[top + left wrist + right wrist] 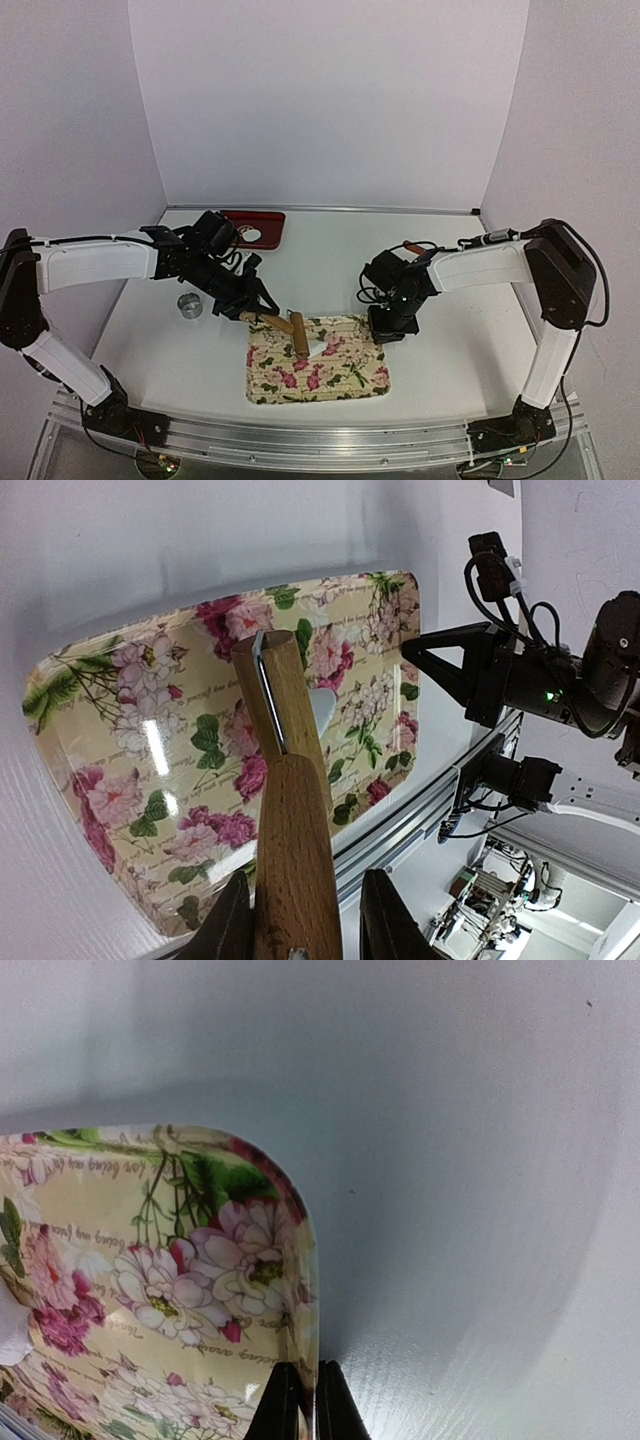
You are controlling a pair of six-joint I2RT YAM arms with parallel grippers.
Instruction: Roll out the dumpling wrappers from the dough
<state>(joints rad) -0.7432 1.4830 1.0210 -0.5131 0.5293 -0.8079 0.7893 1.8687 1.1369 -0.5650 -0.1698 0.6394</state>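
Note:
A flowered tray [345,380] lies near the table's front with a small white piece of dough [326,347] on it. My left gripper [308,920] is shut on the handle of a wooden rolling pin [282,705]. The pin's roller rests on the tray beside the dough [323,708]. My right gripper [305,1392] is shut on the thin right rim of the flowered tray [160,1260]; it appears from the other side as the right gripper [420,660]. One round white dumpling wrapper [252,237] lies in a red tray [270,222] at the back.
A metal ring cutter [189,305] stands on the table left of the flowered tray, below my left arm. White walls close the back and both sides. The aluminium rail [330,440] runs along the near edge.

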